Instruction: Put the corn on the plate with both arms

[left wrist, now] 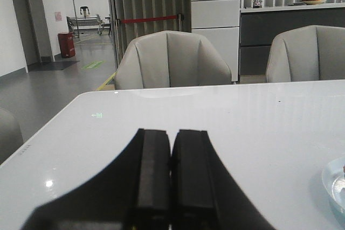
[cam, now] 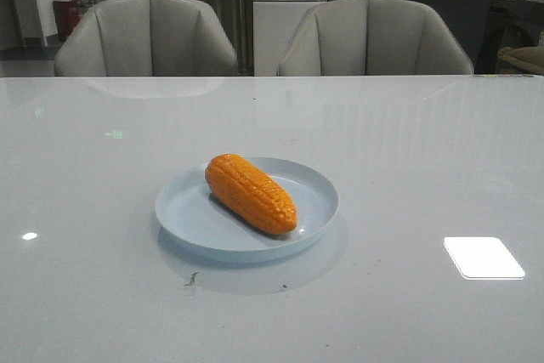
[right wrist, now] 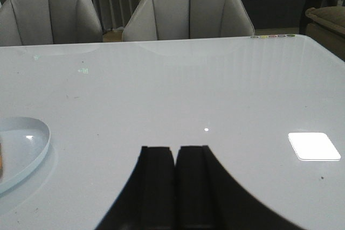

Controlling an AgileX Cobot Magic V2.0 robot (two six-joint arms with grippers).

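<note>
Front view: the corn (cam: 251,192) lies on the plate (cam: 316,214), slanting from the 10 o'clock side of the dish down towards 4 o'clock, its fat end up by the rim. The plate sits near the middle of the glossy white worktop (cam: 408,150). No arm shows here, and nothing stands between the camera and the dish. A bright light patch (cam: 484,258) glares on the surface out at 3 o'clock from the plate, and two grey chairs (cam: 146,36) wait behind the far edge.

Left wrist view: the left gripper (left wrist: 171,187) hangs over bare worktop, its black fingers (left wrist: 153,176) pressed together with nothing between them. Only a sliver of the plate's rim (left wrist: 331,184) peeks in at the frame edge, well apart from the fingers.

Right wrist view: the right gripper (right wrist: 175,192) is likewise closed on nothing, fingers (right wrist: 157,187) flat against each other. The plate's edge (right wrist: 32,149) shows off to the side with a thin orange strip of corn (right wrist: 2,160) just in frame.
</note>
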